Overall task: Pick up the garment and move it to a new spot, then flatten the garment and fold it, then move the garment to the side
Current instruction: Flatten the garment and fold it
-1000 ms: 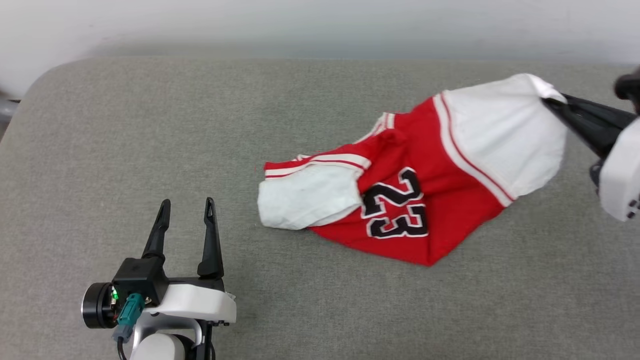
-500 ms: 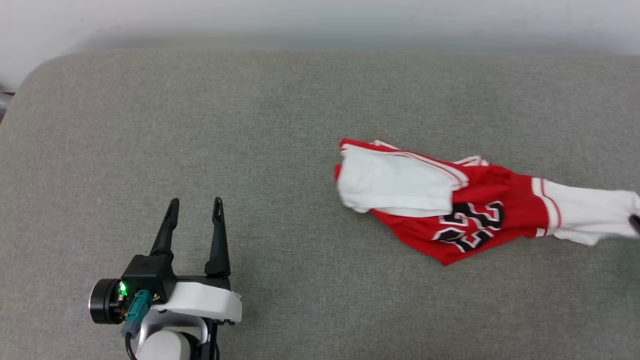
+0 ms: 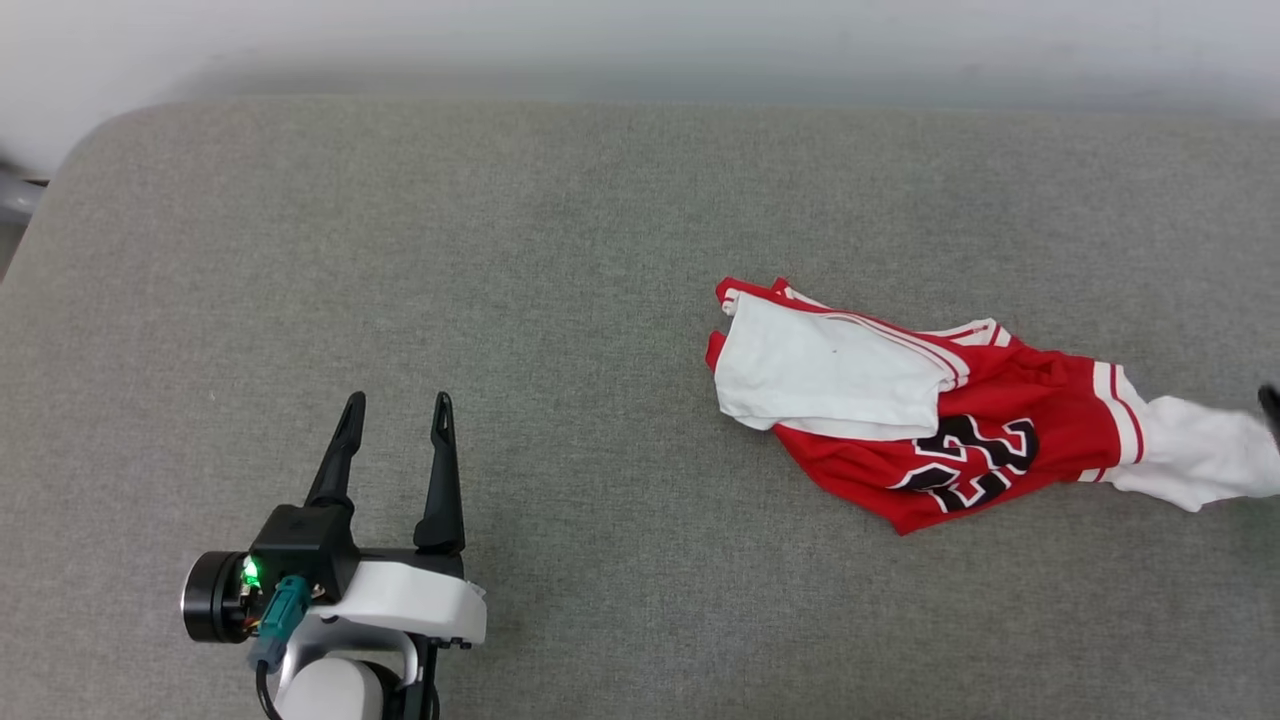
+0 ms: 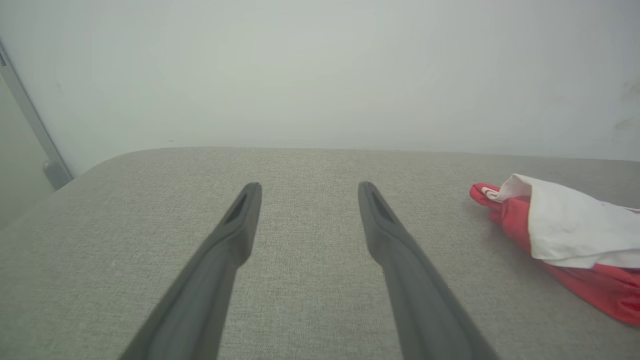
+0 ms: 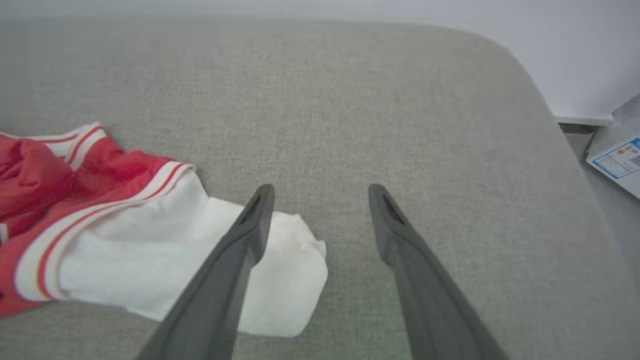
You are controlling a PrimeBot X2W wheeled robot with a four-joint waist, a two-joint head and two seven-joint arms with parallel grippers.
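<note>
The garment [image 3: 1000, 430], a red jersey with white sleeves and a black number, lies crumpled on the right half of the grey cushion [image 3: 560, 250]. One white sleeve is folded over its left part, the other stretches right. My right gripper [image 5: 320, 192] is open just above that right sleeve's end [image 5: 280, 280], holding nothing; a dark fingertip [image 3: 1270, 405] shows at the head view's right edge. My left gripper [image 3: 396, 410] stands open at the lower left, far from the garment [image 4: 565, 240], with nothing between its fingers [image 4: 235, 225].
A pale wall runs behind the cushion's far edge. The cushion's rounded right corner [image 5: 525, 65] drops off to a floor where a box with a printed label stands. A grey post [image 4: 35, 130] stands beyond the left corner.
My right gripper carried the garment by its white sleeve down and to the right, laid it on the cushion and opened, letting the sleeve go. The left gripper stayed open in place.
</note>
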